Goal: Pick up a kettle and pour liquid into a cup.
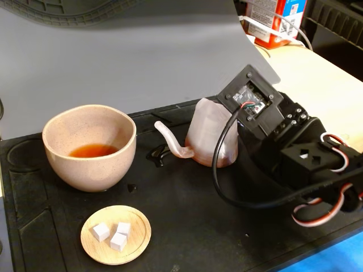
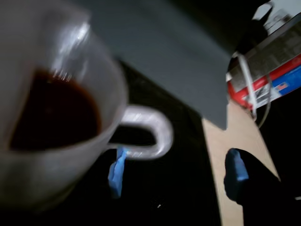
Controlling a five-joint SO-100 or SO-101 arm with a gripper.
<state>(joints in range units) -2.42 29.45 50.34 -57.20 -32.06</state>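
A black work mat (image 1: 187, 226) under a grey backdrop holds everything. In the wrist view the gripper (image 2: 176, 172) seems open, one blue-tipped finger on each side of the kettle's (image 1: 211, 135) loop handle (image 2: 150, 134), gripping nothing, though blur leaves this uncertain. The kettle stands upright mid-mat, spout toward the cup (image 1: 89, 146), which already holds liquid (image 1: 93, 150). The thin printed shell is probably light, slick and sloshy; the handle looks best. The wooden saucer (image 1: 116, 234) sits near the front edge.

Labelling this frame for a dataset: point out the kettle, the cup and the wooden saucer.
kettle (image 1: 207, 133): fixed view, on its translucent conical body.
cup (image 1: 108, 164): fixed view, on the outer front wall.
wooden saucer (image 1: 139, 226): fixed view, on bare wood right of the white cubes.
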